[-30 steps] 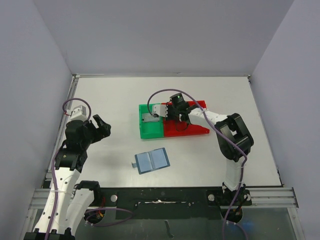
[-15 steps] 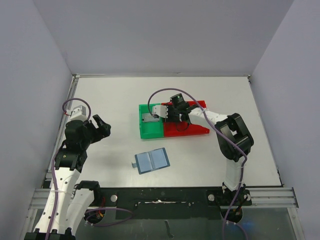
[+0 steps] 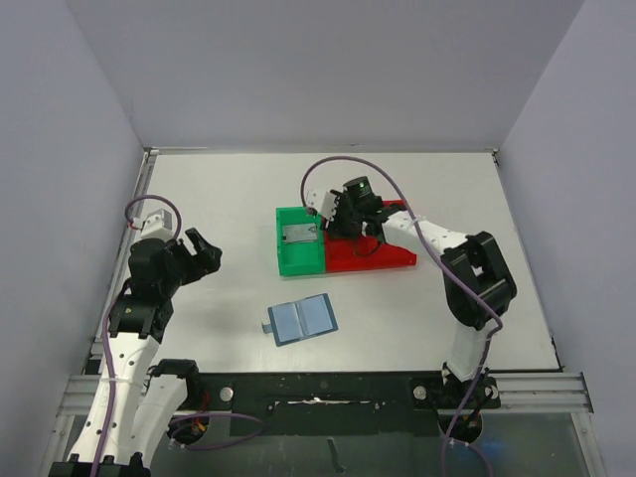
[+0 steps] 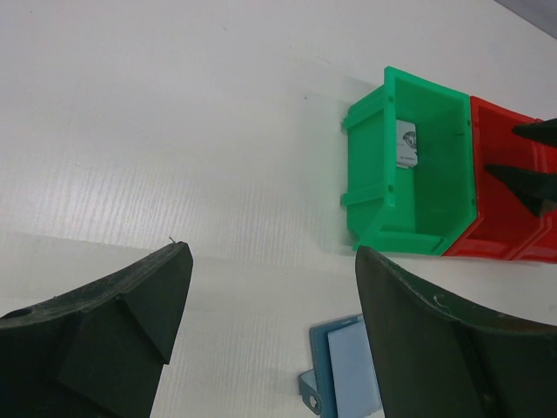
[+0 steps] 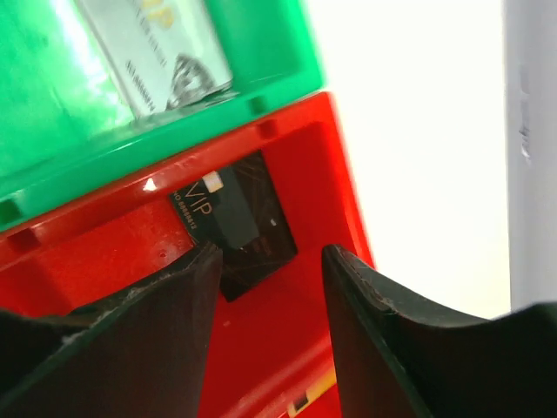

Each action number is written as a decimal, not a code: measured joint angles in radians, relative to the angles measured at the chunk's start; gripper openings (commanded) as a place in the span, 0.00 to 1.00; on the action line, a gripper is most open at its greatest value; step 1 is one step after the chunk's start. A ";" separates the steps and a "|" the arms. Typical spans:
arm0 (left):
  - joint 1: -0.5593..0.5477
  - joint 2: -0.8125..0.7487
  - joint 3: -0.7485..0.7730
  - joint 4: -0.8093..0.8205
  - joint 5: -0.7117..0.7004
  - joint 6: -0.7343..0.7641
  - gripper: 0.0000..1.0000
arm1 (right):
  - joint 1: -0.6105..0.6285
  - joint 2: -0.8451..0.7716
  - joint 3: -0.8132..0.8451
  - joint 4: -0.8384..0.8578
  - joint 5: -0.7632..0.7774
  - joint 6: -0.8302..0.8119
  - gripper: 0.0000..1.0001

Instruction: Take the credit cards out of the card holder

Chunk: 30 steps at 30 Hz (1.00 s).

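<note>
**CARD HOLDER OPEN ON SURFACE; BOTH CLAWS EMPTY**

Item inspected: the small flat blue bifold card holder (image 3: 302, 319) lies opened flat on the white surface (image 3: 219, 189). It is near the front edge, between the two arm bases and well apart from both bins. Its two panels sit side by side, so its long axis runs roughly left to right, slightly skewed. A small tab projects from its left end. The pockets show as paler blue rectangles; whether any card remains in them cannot be told.

Left claw (image 3: 202, 248): spread wide and holding nothing, above bare surface at the left. The card holder lies to its right and nearer the front edge. In the left wrist view one corner shows at the bottom of frame, between the fingers.

Right claw (image 3: 338, 221): parted to a moderate gap and empty, over the junction of the green plastic bin (image 3: 288, 260) and the red plastic bin (image 3: 393, 260). The card holder lies toward the arm bases from it.

Contents: a silver card (image 3: 298, 234) lies flat in the green bin, and a black card (image 5: 235, 222) marked "VIP" lies flat in the red bin.

Assessment: both claws stand about equally far from the card holder. The left faces it and appears better placed for further work.
</note>
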 measured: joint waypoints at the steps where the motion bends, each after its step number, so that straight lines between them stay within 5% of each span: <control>1: 0.000 0.000 -0.001 0.001 0.008 0.000 0.75 | 0.000 -0.027 -0.005 0.010 0.000 0.050 0.60; 6: 0.000 0.011 -0.005 0.016 0.076 0.002 0.75 | -0.010 -0.280 -0.087 0.070 -0.021 0.452 0.72; 14: 0.000 0.109 -0.018 0.073 0.326 -0.058 0.73 | -0.127 -0.538 -0.316 0.097 -0.155 1.133 0.73; 19: -0.066 0.138 -0.061 0.109 0.435 -0.163 0.72 | -0.074 -0.632 -0.537 0.082 -0.142 1.367 0.72; 30: -0.664 0.163 -0.096 0.103 0.110 -0.485 0.68 | 0.109 -0.691 -0.692 0.162 -0.034 1.636 0.69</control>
